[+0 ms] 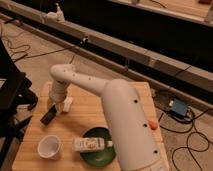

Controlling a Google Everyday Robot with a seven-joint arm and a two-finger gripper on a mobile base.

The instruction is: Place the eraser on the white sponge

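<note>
In the camera view a square table (85, 125) of pale, grained wood is seen from above, set on a grey floor (35, 60) crossed by dark cables (192, 132), with a long dark rail (150, 40) behind it. A thick, smooth white arm (120, 115) is bent across the table from the lower right towards the upper left, where it narrows to a wrist. The gripper (54, 111) is held just below that wrist, over the table's left part, pointed down. The eraser (48, 116), a flat, matte black bar, is found at the gripper's tip, tilted, its lower end close to the wood; it is clamped there, the gripper shut on it. The sponge (66, 105), a thin, soft-looking white pad, lies just right of the gripper and above the eraser, beside it rather than under it. Nearer the front a round white cup (49, 147) stands upright, a white carton (90, 144) lies on its side across the rim of a glossy green bowl (95, 156), and a small orange piece (152, 124) shows past the arm at the right
</note>
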